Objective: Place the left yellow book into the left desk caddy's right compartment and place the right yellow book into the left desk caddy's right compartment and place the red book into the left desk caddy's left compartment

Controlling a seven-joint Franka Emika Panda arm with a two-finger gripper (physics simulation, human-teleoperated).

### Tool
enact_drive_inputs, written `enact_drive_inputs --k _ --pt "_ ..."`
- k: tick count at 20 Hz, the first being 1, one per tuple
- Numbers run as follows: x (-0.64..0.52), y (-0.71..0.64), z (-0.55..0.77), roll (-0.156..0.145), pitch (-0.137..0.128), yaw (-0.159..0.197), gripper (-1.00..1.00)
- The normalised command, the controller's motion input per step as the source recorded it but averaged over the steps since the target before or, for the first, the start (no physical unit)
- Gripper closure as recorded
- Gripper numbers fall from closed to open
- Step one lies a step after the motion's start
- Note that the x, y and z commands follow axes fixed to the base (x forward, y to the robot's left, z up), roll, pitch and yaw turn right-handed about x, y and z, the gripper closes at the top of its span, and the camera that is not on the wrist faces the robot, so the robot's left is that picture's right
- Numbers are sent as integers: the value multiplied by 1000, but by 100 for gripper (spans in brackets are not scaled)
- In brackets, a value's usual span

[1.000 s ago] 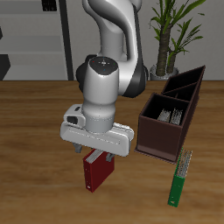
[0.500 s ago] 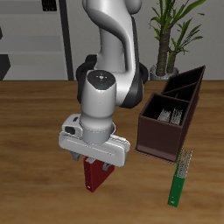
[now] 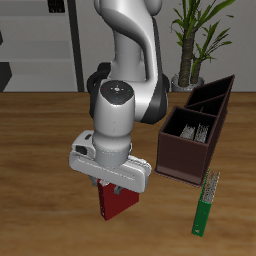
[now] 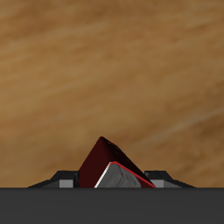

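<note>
The slim green book lies nearest the bench's front edge and plays no part; keep the carry path well above it. Just behind, the gripper has its jaws pinching the red book — the wrist view shows the red book's dark cover and pale page edge rising between the finger housings, tilted rather than square. The book still stands on the bench, though the arm hides its top.

The step in hand, as I judge it, is the carry to the left desk caddy: raise the book above the caddy's rim first, then swing across, straighten it, and lower it edge-first into the left compartment — which bin that is I cannot tell for certain. The nearer bin already holds pale ribbed page edges, so the farther one seems likelier.
</note>
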Motion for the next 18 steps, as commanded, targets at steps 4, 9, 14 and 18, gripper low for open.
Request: enact_drive_inputs --k 4,9,14,18 --pt "-145 -103 223 -28 -17 -42 100" --pt "-194 -18 480 -44 -50 -7 100" --pt "-336 -23 792 -56 -62 6 100" --pt "-265 -44 606 -55 -27 6 100"
